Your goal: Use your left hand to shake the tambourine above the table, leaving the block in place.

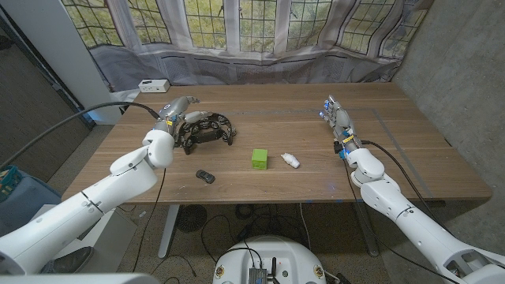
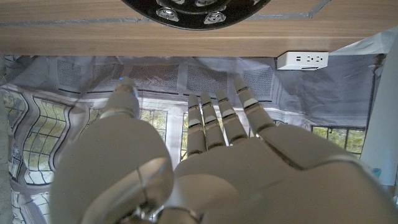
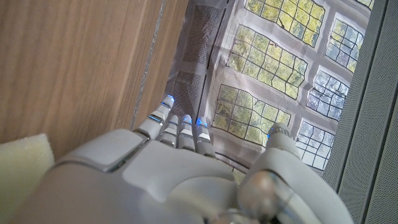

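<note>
The tambourine (image 1: 207,128) lies on the table (image 1: 316,173), on its left part, a black ring with metal jingles along its rim. The left robot hand (image 1: 180,110) is over the tambourine's far left edge, its fingers stretched out and pointing away from the robot toward the far side of the table. From the head view I cannot tell whether it touches the rim. In the left wrist view the left robot hand (image 2: 205,162) has its fingers (image 2: 214,121) straight and a little apart, the thumb off to one side, and nothing between them; part of the tambourine (image 2: 193,12) shows just beyond the fingertips, lying on the wood.

The green block (image 1: 259,158) stands near the middle of the table, well apart from the tambourine. Just beside it, toward the right arm, lies a small white object (image 1: 291,161), not touching the block. A small dark object (image 1: 205,176) lies nearer the front edge, between the left arm and the block.

The right robot hand (image 1: 334,115) is at the right part of the table, well away from the block, fingers extended toward the far side and holding nothing. In the right wrist view the right robot hand (image 3: 186,162) shows its fingers straight and close together, the wooden table alongside it.

A white power strip (image 1: 153,84) sits on the far left corner of the table, and a curtain (image 1: 260,59) printed with windows hangs behind.
</note>
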